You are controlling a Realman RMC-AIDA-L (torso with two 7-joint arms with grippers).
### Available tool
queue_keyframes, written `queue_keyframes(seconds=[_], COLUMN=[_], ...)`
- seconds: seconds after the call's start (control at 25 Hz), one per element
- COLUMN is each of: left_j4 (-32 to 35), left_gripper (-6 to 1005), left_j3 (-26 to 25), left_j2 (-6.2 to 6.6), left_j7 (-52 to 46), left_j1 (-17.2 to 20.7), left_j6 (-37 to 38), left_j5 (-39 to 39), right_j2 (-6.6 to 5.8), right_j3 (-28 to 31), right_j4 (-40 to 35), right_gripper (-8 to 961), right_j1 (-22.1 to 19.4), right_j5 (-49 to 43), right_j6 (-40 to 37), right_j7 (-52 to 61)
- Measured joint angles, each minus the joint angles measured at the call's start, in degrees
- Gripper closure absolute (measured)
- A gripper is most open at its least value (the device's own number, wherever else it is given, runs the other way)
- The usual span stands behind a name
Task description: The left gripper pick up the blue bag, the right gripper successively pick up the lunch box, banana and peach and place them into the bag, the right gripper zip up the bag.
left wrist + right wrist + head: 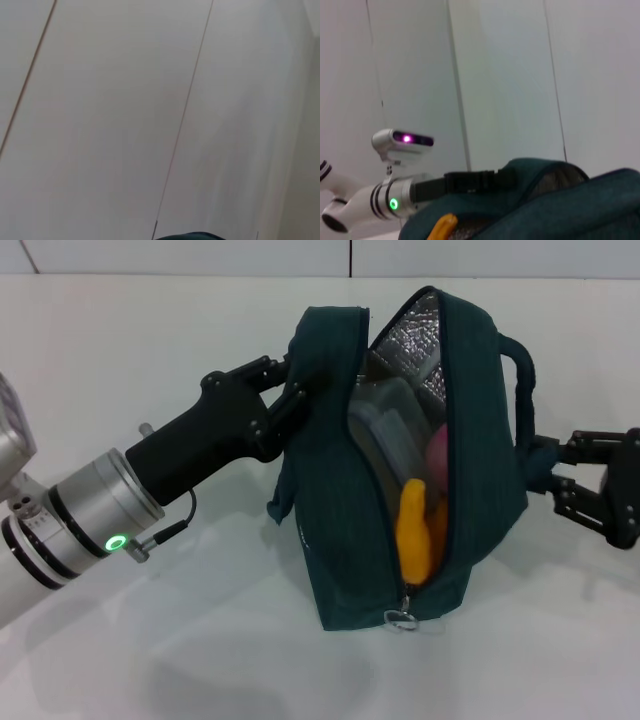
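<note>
Fingers of left gripper (pixel 297 390) pinch the near flap of the blue bag (pixel 480 490) at approx. 10 o'clock of the bag; fingers of right gripper (pixel 545 472) sit at 3 o'clock, against the dark handle loop, and whether they're clamped or merely touching cannot be told.

Bag: stands mid-counter (pixel 150 640), mouth gaping toward 12 o'clock, foil lining showing. Soft fabric, will sag and fold w/o support, so the flap hold is what keeps it upright; judged moderately heavy now that it's loaded.

Lunch box (pixel 390 425): inside, deepest, at 11 o'clock of the opening. Rigid, smooth plastic.

Banana (pixel 413 530): inside, near the 6 o'clock end of the opening, upright-ish. Bruises easily.

Peach (pixel 437 455): inside, between box and far wall; only a pink sliver visible.

Zipper pull (pixel 401 618): metal ring at 6 o'clock, bottom end of track. Small, thin, prob. slippery; best taken by the ring itself, w/ the left hold resisting the tug. All three items appear packed; zipping remains.
</note>
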Motion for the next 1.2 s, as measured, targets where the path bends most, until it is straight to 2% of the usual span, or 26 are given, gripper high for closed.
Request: queue_keyframes(seconds=[0.08, 0.2, 0.28, 0.36, 0.44, 0.56, 0.68, 0.76, 0.88, 0.96, 1.2], left_j4=[0.0, 0.0, -0.2, -0.6, -0.8, -0.8, -0.8, -0.8, -1.0, -1.8, -3.1], left_gripper=[736, 736, 736, 737, 737, 737, 737, 737, 736, 736, 737], left_j3=[0.0, 0.0, 0.0, 0.0, 0.0, 0.0, 0.1, 0.1, 0.1, 0.1, 0.0], left_j2=[0.00, 0.00, 0.00, 0.00, 0.00, 0.00, -0.03, -0.07, -0.08, -0.09, -0.09], left_j7=[0.0, 0.0, 0.0, 0.1, 0.2, 0.2, 0.2, 0.2, 0.2, 0.2, 0.3], left_j1=[0.0, 0.2, 0.2, 0.1, -0.1, -0.1, -0.2, -0.3, -0.6, -1.4, -2.6], left_j6=[0.0, -0.1, -0.3, -0.6, -0.9, -0.9, -0.9, -0.9, -0.9, -0.9, -0.9], left_j5=[0.0, -0.1, -0.1, -0.1, -0.1, -0.1, -0.1, -0.1, -0.1, -0.1, -0.1], right_j2=[-0.57, -1.02, -0.76, -0.26, -0.01, -0.10, -0.39, -0.12, 2.13, 3.07, 3.76], right_j3=[0.5, 3.6, 7.7, 12.5, 14.3, 13.9, 12.5, 10.6, 8.0, 6.7, 1.8], right_j4=[-0.2, -0.3, -0.4, -0.1, 0.0, -0.6, -0.9, -0.9, -0.9, -0.7, 2.4], right_gripper=[719, 580, 488, 473, 457, 434, 411, 403, 404, 405, 407], right_j1=[-0.5, -1.4, -2.4, -3.3, -3.8, -3.2, -0.9, 1.0, 3.6, 4.7, 8.4], right_j5=[-0.5, -0.4, -0.3, -0.2, -0.9, -6.9, -16.1, -21.0, -27.0, -28.9, -28.7], right_j6=[0.1, -0.5, -2.4, -6.0, -9.5, -14.1, -17.8, -18.0, -13.9, -10.3, -1.7], right_j7=[0.2, 0.1, 0.0, -0.4, -1.3, -2.1, -2.1, -1.6, 0.6, 2.5, 6.2])
